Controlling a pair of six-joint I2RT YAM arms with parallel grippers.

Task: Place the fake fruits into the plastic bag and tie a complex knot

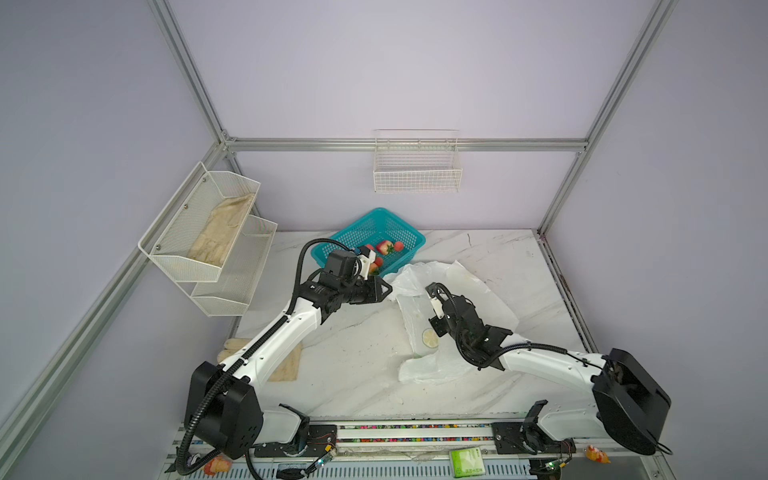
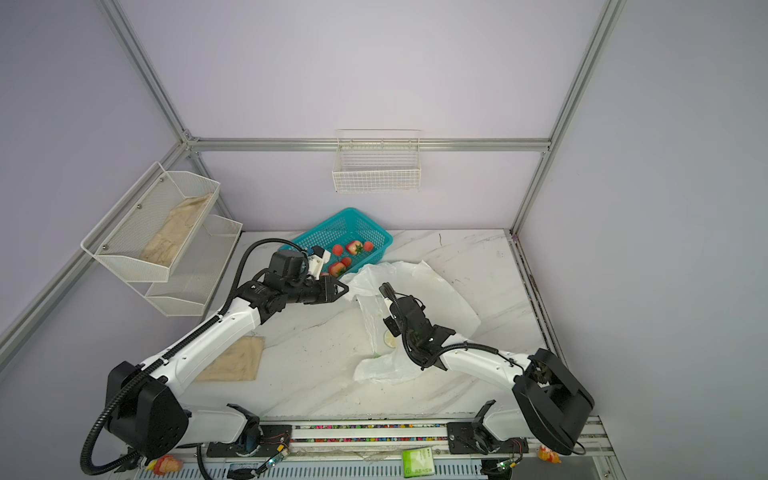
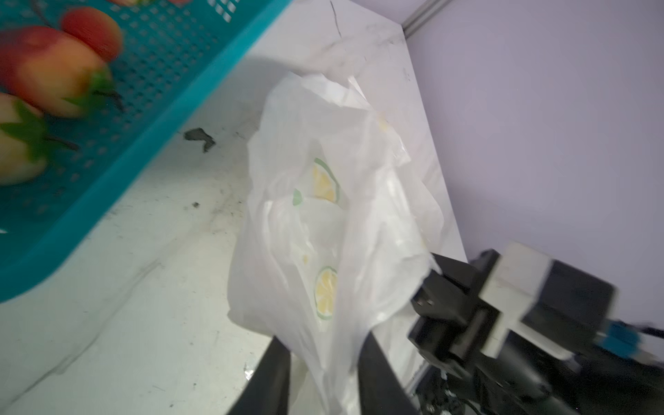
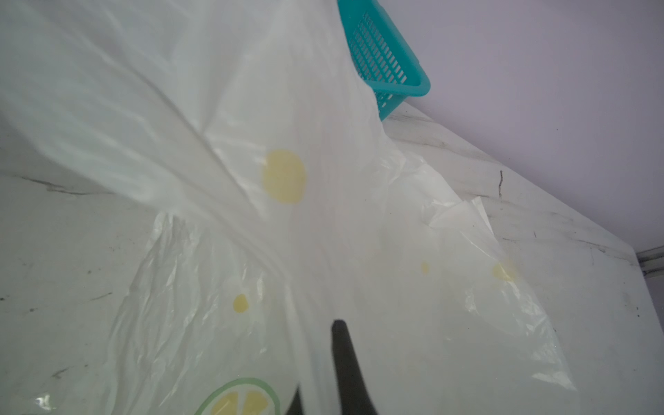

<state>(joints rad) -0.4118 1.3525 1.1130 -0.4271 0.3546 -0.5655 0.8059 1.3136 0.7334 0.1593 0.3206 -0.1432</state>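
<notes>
Several fake fruits point(image 1: 388, 247) point(image 2: 353, 248), red-pink strawberries with green caps, lie in a teal basket; they also show blurred in the left wrist view point(image 3: 54, 72). The plastic bag point(image 1: 469, 291) point(image 2: 432, 291), thin, white and printed with lemon slices, lies crumpled on the marble table to the right of the basket. My left gripper point(image 1: 386, 291) point(image 3: 323, 339) is at the bag's left edge, its jaws apart, with a strand of bag film point(image 3: 323, 215) loose between them. My right gripper point(image 1: 430, 289) point(image 4: 318, 359) is shut on the bag film point(image 4: 251, 179), lifting it.
The teal basket point(image 1: 376, 220) stands at the back of the table, touching the bag. A white mesh shelf with beige gloves point(image 1: 220, 232) hangs at the left and a wire basket point(image 1: 417, 170) on the back wall. A beige glove point(image 1: 286, 365) lies under my left arm.
</notes>
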